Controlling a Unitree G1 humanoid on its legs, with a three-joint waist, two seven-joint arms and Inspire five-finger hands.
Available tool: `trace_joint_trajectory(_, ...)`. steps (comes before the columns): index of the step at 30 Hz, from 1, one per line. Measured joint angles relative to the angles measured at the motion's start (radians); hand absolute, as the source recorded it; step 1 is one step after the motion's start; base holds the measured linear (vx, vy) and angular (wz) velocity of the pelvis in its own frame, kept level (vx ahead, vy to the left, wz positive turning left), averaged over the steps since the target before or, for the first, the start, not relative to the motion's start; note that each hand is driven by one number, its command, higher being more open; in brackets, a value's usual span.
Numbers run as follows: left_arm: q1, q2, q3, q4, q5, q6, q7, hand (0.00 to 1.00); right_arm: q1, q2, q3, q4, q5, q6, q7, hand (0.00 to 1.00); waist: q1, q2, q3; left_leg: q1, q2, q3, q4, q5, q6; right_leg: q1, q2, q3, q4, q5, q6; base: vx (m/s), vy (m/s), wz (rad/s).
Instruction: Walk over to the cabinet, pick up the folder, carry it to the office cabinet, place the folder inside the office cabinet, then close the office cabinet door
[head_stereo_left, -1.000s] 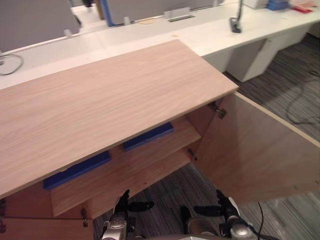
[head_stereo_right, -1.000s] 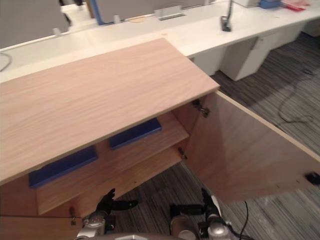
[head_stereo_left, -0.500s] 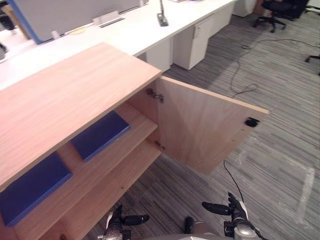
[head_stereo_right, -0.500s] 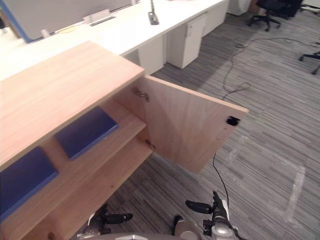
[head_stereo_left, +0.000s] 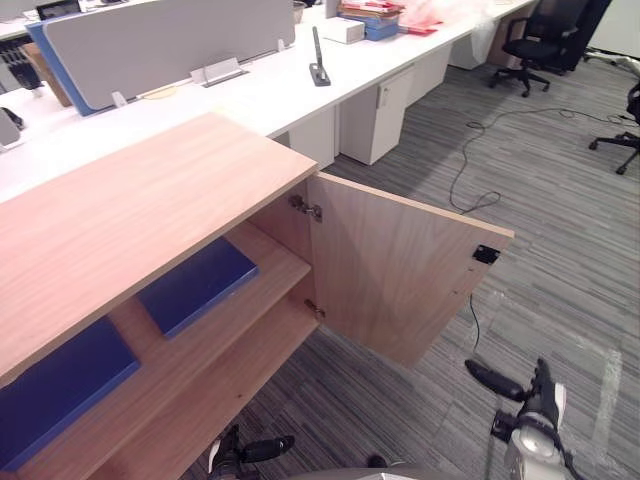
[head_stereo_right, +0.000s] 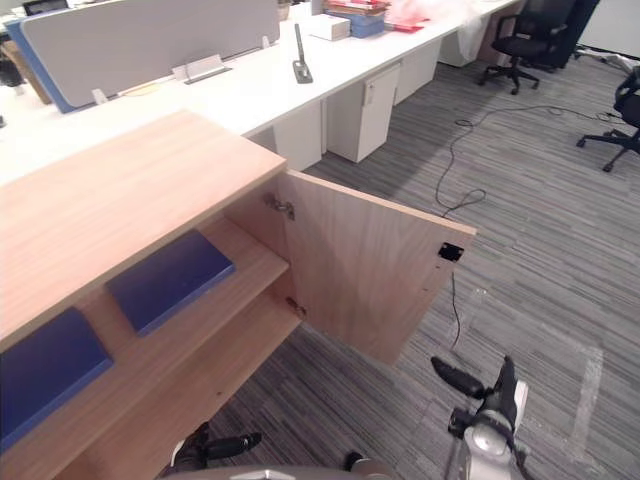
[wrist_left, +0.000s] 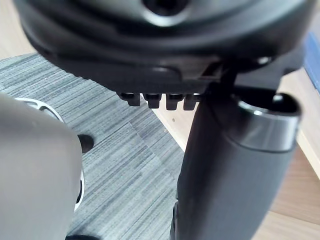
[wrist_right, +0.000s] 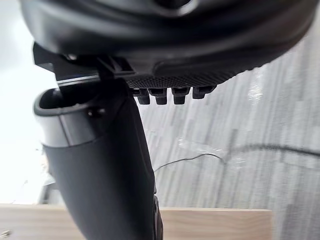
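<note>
Folder count is two, both blue, both lying flat on the upper shelf (head_stereo_left: 277, 262) of the office cabinet (head_stereo_left: 130, 210). Cannot tell which is the task's own. The left blue folder (head_stereo_left: 55, 385) lies at the near-left end of the shelf. The right blue folder (head_stereo_left: 195, 285) lies further along, apart from the first, with bare wood between them. The lower shelf (head_stereo_left: 235, 365) shows bare wood.

Left hand (head_stereo_left: 240, 452) hangs low over the carpet (head_stereo_left: 560, 200), in front of the cabinet and below the lower shelf. Its fingers are relaxed and hold nothing. It is well apart from both folders, with the right blue folder the nearer of the two.

The cabinet door (head_stereo_left: 400, 270) stands swung wide open to the right on its hinges (head_stereo_left: 305, 207), with a small black catch (head_stereo_left: 485, 254) at its free edge.

Right hand (head_stereo_left: 537, 393) hangs out past the door's free edge, over the carpet. It is loose and empty, with one dark finger pointing toward the door. It touches neither the door nor a folder, and it is the hand further from both folders.

Behind the cabinet runs a long white desk (head_stereo_left: 260, 95) with a grey divider panel (head_stereo_left: 170, 40). A white drawer unit (head_stereo_left: 375, 120) sits under the desk. To the far right are a black office chair (head_stereo_left: 535, 40) and a black floor cable (head_stereo_left: 470, 150).
</note>
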Motion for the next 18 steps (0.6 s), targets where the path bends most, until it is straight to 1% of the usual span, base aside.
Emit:
trace_joint_trajectory(3,0.008,0.002,0.000,-0.009,0.000,0.000,-0.002,1.00,-0.042,-0.027,0.000,-0.014,0.006,-0.019,-0.001,1.00,0.001,0.002,-0.003,0.000,-0.009,-0.029,-0.009,0.008,0.008,0.025,-0.009,-0.024,-0.027,0.011,0.004,-0.02,0.027,0.26)
trace_joint_trajectory(5,0.010,0.006,0.001,-0.011,0.000,-0.001,-0.003,1.00,-0.074,-0.053,0.000,-0.013,0.043,-0.024,-0.001,1.00,0.009,0.001,-0.008,0.002,-0.015,-0.048,-0.019,0.016,0.010,0.039,-0.014,-0.041,-0.038,0.015,0.005,-0.04,0.019,0.31)
trace_joint_trajectory(7,0.010,0.012,0.002,-0.011,-0.001,-0.001,-0.008,1.00,-0.120,-0.089,0.002,-0.004,0.082,-0.044,0.000,1.00,0.020,0.003,-0.010,0.004,-0.021,-0.062,-0.030,0.026,0.012,0.055,-0.017,-0.053,-0.063,0.029,0.006,-0.05,0.009,0.18)
trace_joint_trajectory(10,0.018,0.018,0.018,-0.011,-0.001,-0.001,-0.013,1.00,-0.177,-0.128,0.012,0.013,0.121,-0.051,0.001,1.00,0.022,0.004,-0.012,0.006,-0.026,-0.075,-0.035,0.032,0.017,0.067,-0.021,-0.065,-0.073,0.035,0.007,-0.05,0.008,0.12)
trace_joint_trajectory(14,0.054,0.036,0.042,-0.003,-0.005,-0.001,-0.011,1.00,-0.256,-0.204,0.112,0.056,0.162,-0.065,0.014,1.00,0.025,-0.001,-0.018,0.003,-0.031,-0.076,-0.051,0.045,0.022,0.070,-0.020,-0.067,-0.103,0.059,0.006,-0.06,0.010,0.01)
trace_joint_trajectory(16,0.065,0.038,0.056,0.020,-0.006,0.001,-0.008,1.00,-0.281,-0.226,0.160,0.078,0.182,-0.076,0.033,1.00,0.026,-0.003,-0.020,0.006,-0.033,-0.081,-0.054,0.047,0.023,0.078,-0.021,-0.072,-0.112,0.063,0.007,-0.05,0.004,0.08)
trace_joint_trajectory(18,0.073,0.038,0.074,0.038,-0.007,0.002,-0.005,1.00,-0.294,-0.230,0.170,0.103,0.199,-0.079,0.031,1.00,0.028,-0.009,-0.025,0.008,-0.036,-0.091,-0.058,0.049,0.024,0.092,-0.022,-0.080,-0.133,0.072,0.009,-0.04,0.007,0.13)
